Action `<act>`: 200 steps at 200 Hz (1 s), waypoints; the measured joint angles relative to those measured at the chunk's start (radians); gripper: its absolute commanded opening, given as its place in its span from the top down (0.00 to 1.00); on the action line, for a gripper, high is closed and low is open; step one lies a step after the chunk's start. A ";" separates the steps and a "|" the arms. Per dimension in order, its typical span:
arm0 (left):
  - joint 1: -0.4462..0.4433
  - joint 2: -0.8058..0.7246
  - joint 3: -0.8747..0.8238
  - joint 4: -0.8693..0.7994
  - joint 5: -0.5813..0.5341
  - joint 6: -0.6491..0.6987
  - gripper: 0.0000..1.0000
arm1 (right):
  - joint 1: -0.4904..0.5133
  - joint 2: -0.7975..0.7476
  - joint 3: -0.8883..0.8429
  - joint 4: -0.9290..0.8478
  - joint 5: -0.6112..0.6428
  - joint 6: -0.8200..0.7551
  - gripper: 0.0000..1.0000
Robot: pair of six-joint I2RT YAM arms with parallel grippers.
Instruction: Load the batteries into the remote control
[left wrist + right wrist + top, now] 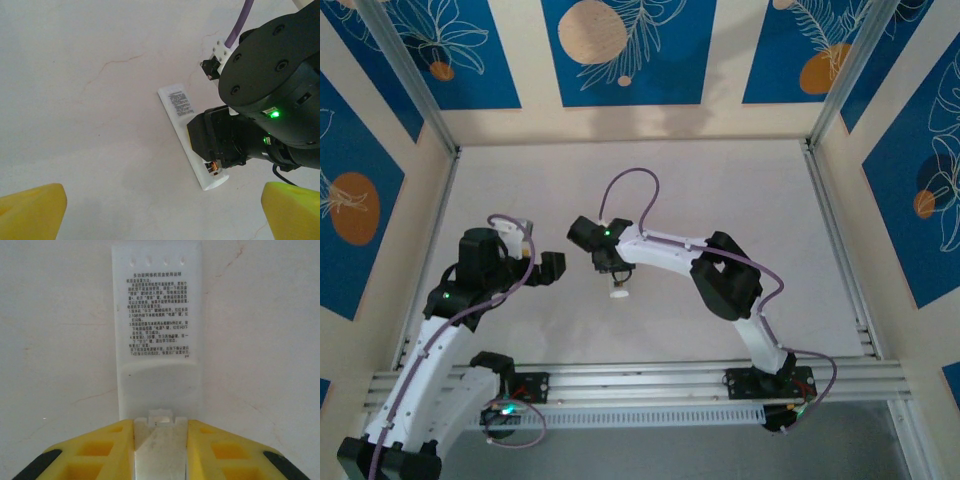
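Overhead wide, wrists close, sharing remote control (159, 315)

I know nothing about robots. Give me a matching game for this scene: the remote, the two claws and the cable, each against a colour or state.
Things:
1 remote
2 left claw
3 right claw
4 cable

Descriptions:
A purple
B wide open
C white, printed side up
D narrowed, over the remote's middle

Pairs: 1-C, 2-B, 3-D, 4-A
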 measured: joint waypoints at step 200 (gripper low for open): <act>0.000 0.000 0.000 0.000 0.000 0.000 0.00 | 0.013 -0.003 -0.032 0.005 -0.001 -0.016 0.70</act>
